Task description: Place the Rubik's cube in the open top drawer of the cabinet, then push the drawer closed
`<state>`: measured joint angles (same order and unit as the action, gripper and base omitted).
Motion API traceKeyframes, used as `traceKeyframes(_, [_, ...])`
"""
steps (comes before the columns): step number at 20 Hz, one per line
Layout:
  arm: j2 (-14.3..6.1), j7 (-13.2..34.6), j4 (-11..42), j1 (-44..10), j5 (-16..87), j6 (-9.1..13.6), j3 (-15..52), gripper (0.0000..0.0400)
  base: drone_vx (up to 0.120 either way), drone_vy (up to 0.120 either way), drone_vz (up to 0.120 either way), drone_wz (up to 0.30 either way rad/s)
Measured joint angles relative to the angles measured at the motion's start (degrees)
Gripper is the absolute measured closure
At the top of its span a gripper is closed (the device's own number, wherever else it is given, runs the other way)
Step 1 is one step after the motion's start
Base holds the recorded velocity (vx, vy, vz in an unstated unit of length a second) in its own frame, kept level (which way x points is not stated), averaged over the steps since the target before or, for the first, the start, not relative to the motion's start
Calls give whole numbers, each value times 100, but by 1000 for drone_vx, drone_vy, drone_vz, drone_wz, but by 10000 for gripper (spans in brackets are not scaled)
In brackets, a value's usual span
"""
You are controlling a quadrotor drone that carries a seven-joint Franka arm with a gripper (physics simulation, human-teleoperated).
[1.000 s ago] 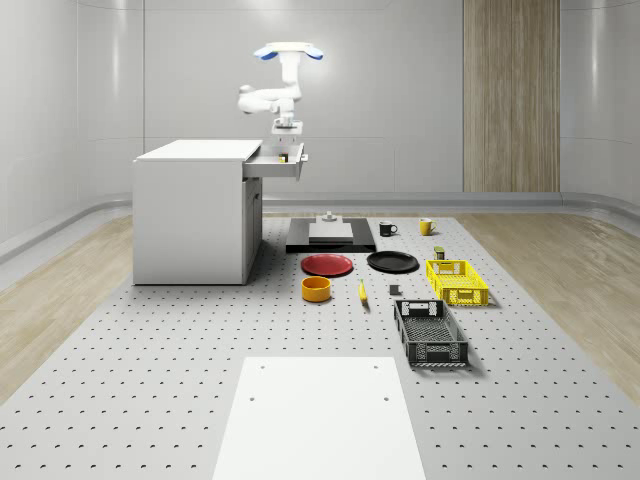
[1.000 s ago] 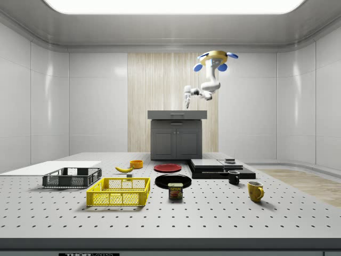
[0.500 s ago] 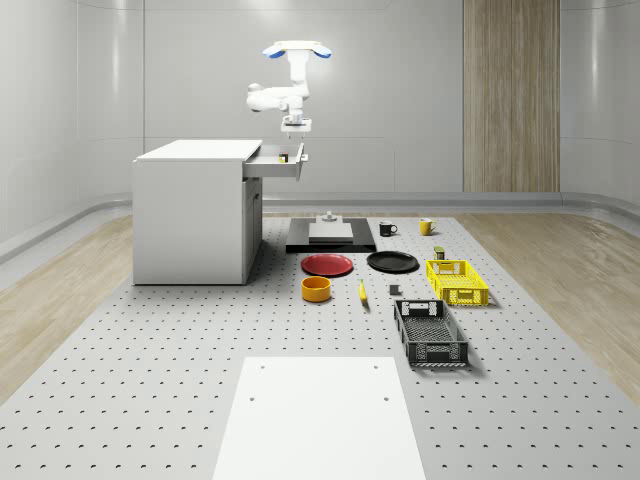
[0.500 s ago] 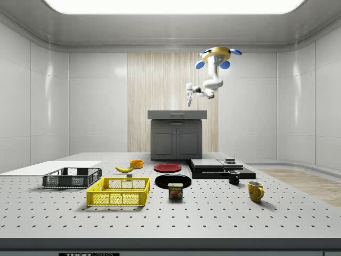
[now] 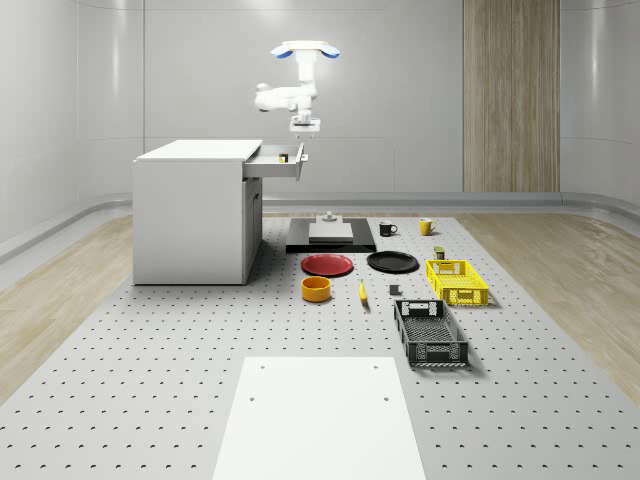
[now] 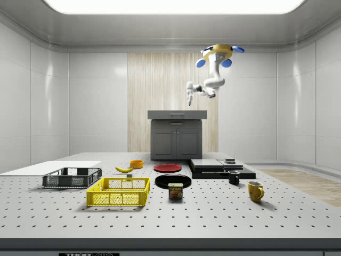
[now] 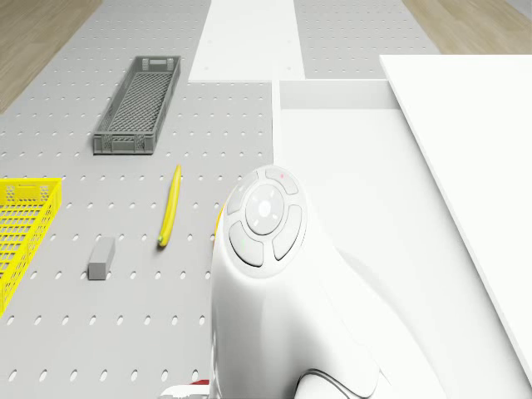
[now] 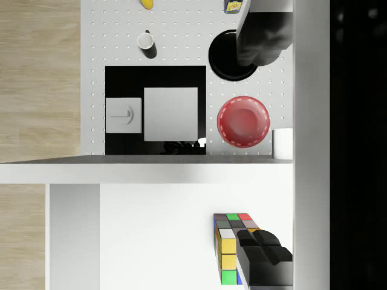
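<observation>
Cabinet [image 5: 192, 212] at whole-scene view's left; top drawer [image 5: 276, 163] pulled out, not yet pushed shut. Cube [image 8: 229, 247] lies inside drawer, on its white floor near its front panel. First step judged done. Drone [image 5: 305, 50] hovers above drawer's front end, arm hanging down; end effector [image 5: 301, 125] above drawer, apart from it. In wrist view end effector's fingers [image 8: 263, 257] spread, holding nothing, cube free below. Left to do: push drawer closed.
</observation>
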<state>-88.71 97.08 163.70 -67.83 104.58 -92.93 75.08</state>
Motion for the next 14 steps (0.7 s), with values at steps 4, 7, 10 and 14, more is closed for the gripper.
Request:
traceKeyframes(4, [-2,0,0,-1,-1,-2,1,0,0,120,0,0])
traceKeyframes(7, [-3,1,0,-1,-2,-3,1,0,0,120,0,0])
traceKeyframes(10, [-5,1,0,-1,-3,-4,1,0,0,120,0,0])
traceKeyframes(14, [-6,1,0,-2,-3,-6,1,0,0,120,-20,0])
